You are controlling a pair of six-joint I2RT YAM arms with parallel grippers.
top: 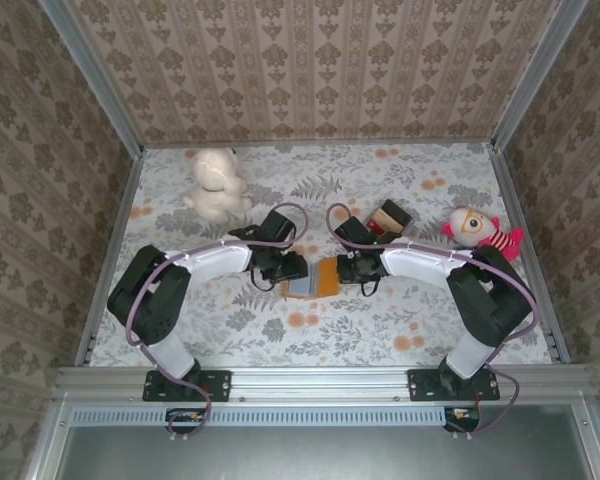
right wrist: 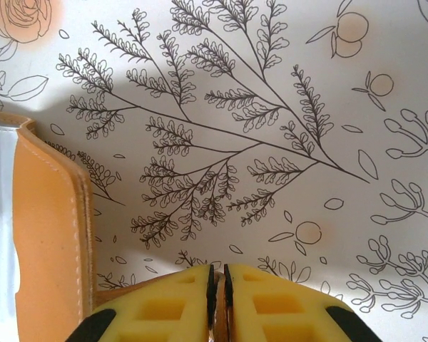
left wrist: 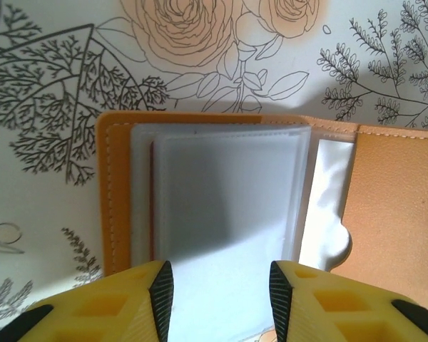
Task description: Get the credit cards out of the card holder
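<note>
Card holder [top: 313, 277] sits open right in front of my left fingers [left wrist: 160, 292], spread astride its pocket pages [left wrist: 228, 192]; right fingers [right wrist: 192, 303], pressed together, pinch the tan cover [right wrist: 46, 235].

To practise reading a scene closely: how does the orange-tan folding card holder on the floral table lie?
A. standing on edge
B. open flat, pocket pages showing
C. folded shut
B: the orange-tan folding card holder lies open, its translucent pocket pages spread flat in front of the open left gripper.
</note>
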